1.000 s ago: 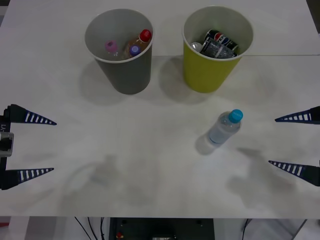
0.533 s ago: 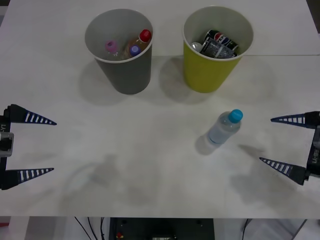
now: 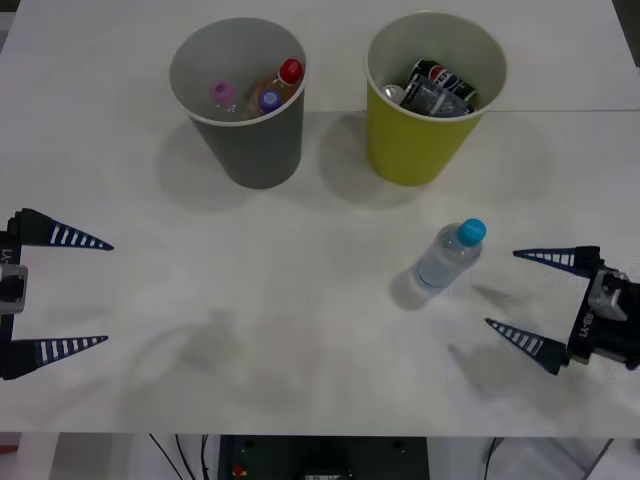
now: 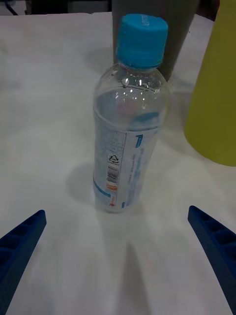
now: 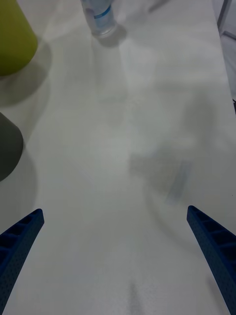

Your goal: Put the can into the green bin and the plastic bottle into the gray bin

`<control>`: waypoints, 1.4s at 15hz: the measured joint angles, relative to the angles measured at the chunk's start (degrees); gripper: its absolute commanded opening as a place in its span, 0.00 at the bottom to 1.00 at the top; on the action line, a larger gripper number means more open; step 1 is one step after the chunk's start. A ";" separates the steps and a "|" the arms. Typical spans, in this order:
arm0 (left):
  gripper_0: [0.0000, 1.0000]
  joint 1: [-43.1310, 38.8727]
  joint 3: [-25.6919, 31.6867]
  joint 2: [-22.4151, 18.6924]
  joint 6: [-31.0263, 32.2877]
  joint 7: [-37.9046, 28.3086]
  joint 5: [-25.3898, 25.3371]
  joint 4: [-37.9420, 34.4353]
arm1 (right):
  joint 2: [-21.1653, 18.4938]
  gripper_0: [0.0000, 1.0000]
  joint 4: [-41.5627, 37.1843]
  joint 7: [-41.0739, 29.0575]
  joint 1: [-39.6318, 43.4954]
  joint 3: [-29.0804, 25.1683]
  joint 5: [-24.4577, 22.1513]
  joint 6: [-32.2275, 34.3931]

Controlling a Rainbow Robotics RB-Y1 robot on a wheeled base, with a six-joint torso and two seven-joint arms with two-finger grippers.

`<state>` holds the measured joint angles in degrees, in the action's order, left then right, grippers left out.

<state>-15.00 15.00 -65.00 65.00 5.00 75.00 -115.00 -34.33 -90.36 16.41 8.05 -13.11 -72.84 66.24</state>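
1. My right gripper (image 3: 527, 303): low over table at its right side, fingers spread wide, nothing held, nothing touched. Tips point at the plastic bottle (image 3: 447, 256), w/ a clear gap between.
2. My left gripper (image 3: 90, 292): at table's left edge, fingers wide apart, empty, well apart from all items.
3. Plastic bottle: upright on table (image 3: 300, 330), light-blue cap, blue-and-white label. In right wrist view it stands between my finger lines but ahead of the tips. Open surface on all sides of it.
4. Green bin (image 3: 432, 95): beyond bottle, near it, upright; cans (image 3: 435, 88) inside.
5. Gray bin (image 3: 240, 100): beside green bin, toward my left, apart from it; holds bottles w/ red, pink, purple caps.
6. Table: white, matte, soft shadows; broad open stretch between my grippers. Runs on well past bins, out of view.
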 measured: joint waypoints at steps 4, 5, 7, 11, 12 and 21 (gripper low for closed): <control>1.00 0.00 0.00 0.00 0.00 0.00 0.00 0.00 | 3.88 1.00 4.59 0.94 -2.91 0.94 0.22 -0.16; 1.00 0.00 0.00 0.00 0.00 0.00 0.00 0.00 | 4.76 1.00 5.80 1.19 -3.73 0.97 0.24 -0.15; 1.00 0.00 0.00 0.00 0.00 0.00 0.00 0.00 | 6.75 1.00 8.41 1.79 -5.65 1.01 0.23 -0.15; 1.00 0.00 0.00 0.00 0.00 0.00 0.00 0.00 | 9.86 1.00 10.99 2.66 -8.33 1.37 0.17 -1.03; 1.00 0.00 0.00 0.00 0.00 0.00 0.00 0.00 | 10.44 1.00 11.07 2.73 -8.75 1.59 0.17 -1.41; 1.00 0.00 0.00 0.00 0.00 0.00 0.00 0.00 | 12.22 1.00 11.11 2.82 -11.28 6.99 0.56 -8.10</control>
<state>-15.00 15.00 -65.00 65.00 5.00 75.00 -115.00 -22.11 -79.25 19.24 -3.23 -6.12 -72.27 58.14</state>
